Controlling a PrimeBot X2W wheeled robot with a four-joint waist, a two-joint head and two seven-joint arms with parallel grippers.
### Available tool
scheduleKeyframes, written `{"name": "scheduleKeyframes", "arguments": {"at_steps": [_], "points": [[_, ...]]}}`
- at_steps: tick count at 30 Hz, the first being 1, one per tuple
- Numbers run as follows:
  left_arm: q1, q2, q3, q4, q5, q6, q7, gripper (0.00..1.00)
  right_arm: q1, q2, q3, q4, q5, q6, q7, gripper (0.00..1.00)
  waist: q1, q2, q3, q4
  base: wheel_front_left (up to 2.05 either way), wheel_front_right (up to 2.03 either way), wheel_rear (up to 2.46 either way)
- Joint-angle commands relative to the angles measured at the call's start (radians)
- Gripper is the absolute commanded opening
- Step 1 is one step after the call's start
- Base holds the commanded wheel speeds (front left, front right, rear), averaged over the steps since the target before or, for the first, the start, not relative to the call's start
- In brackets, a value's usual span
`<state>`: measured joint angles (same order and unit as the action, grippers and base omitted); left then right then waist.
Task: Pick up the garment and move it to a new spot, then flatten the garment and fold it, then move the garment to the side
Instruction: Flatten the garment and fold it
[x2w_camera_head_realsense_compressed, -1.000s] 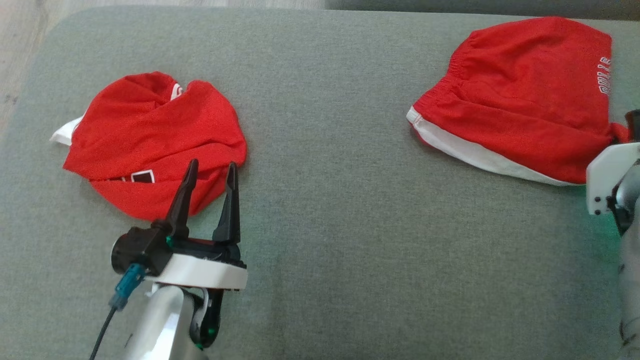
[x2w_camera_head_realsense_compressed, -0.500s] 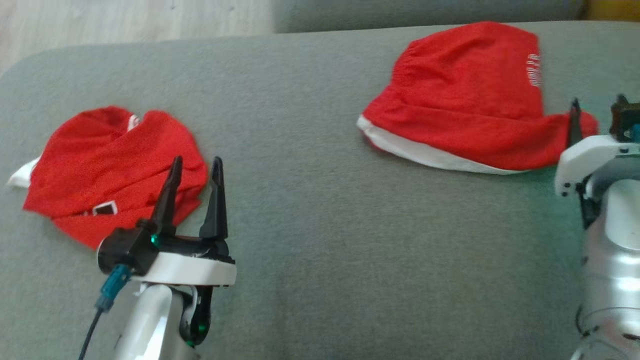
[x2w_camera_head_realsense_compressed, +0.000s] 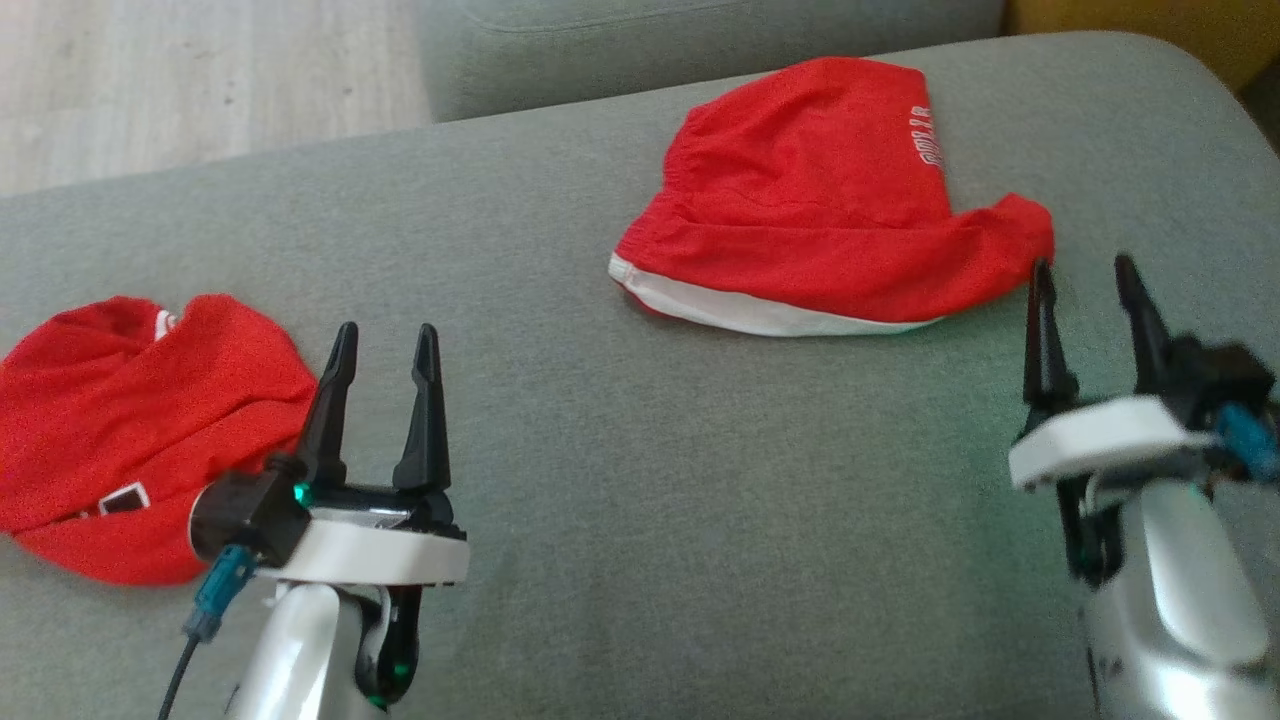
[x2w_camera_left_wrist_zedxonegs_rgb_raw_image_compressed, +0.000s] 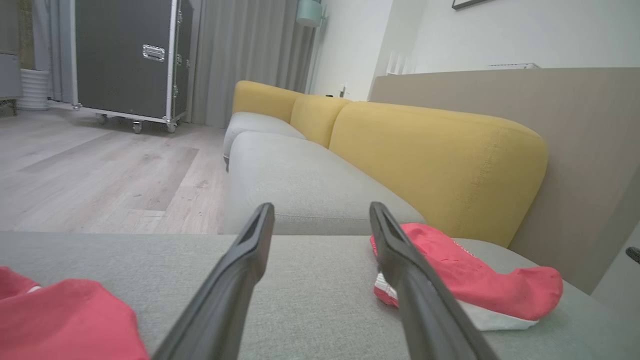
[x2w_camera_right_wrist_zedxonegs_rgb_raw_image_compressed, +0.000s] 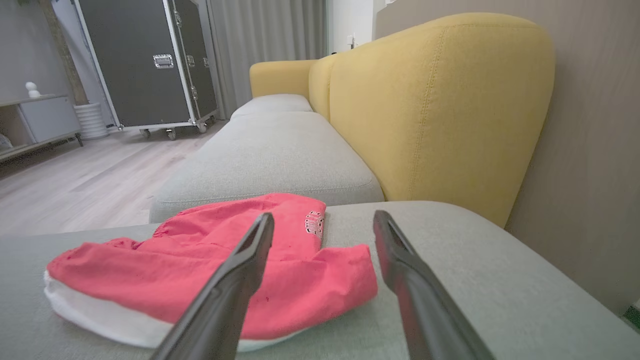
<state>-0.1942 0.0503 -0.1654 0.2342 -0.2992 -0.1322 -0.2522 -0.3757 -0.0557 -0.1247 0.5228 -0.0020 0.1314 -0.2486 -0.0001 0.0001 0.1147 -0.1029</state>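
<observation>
- I count two red garments on the grey cushion (x2w_camera_head_realsense_compressed: 640, 480). The folded garment (x2w_camera_head_realsense_compressed: 810, 230) lies at the far right, and the crumpled garment (x2w_camera_head_realsense_compressed: 120, 420) lies at the near left, well apart from it.
- The folded garment has a white band (x2w_camera_head_realsense_compressed: 760, 315) along its near edge and white lettering (x2w_camera_head_realsense_compressed: 930, 140) towards its far right.
- I have two pincers. My left pincer (x2w_camera_head_realsense_compressed: 388, 335) is spread wide with nothing in it, just right of the crumpled garment.
- My right pincer (x2w_camera_head_realsense_compressed: 1083, 268) is also spread wide and empty, with its tips just near of the folded garment's right end.
- From my head I see the wooden floor (x2w_camera_head_realsense_compressed: 200, 80) beyond the cushion's far left.
- My right wrist view adds a yellow backrest (x2w_camera_right_wrist_zedxonegs_rgb_raw_image_compressed: 440, 100) on the right and one black case (x2w_camera_right_wrist_zedxonegs_rgb_raw_image_compressed: 145, 60) on wheels across the floor.
- My left wrist view takes in both garments, one to each side of my fingers.
</observation>
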Motion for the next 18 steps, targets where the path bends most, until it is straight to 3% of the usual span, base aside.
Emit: {"name": "scheduleKeyframes", "arguments": {"at_steps": [1,11,18], "points": [[-0.019,0.011,0.028,-0.035,-0.005,0.002,-0.010,1.00,-0.001,0.005,0.040,-0.064,0.022,-0.001,-0.013,1.00,0.0001,-0.0001,0.008,-0.014,0.00,0.00,0.00],[-0.121,0.061,-0.077,0.030,0.010,0.002,-0.004,1.00,0.070,0.005,0.081,-0.211,0.082,-0.001,-0.013,1.00,0.0001,-0.0001,0.084,-0.060,0.00,0.00,0.00],[-0.290,0.104,-0.195,0.202,0.023,0.002,0.110,1.00,0.059,0.005,0.099,-0.227,0.096,-0.001,-0.013,1.00,0.0001,-0.0001,0.157,-0.095,0.00,0.00,0.00]]}}
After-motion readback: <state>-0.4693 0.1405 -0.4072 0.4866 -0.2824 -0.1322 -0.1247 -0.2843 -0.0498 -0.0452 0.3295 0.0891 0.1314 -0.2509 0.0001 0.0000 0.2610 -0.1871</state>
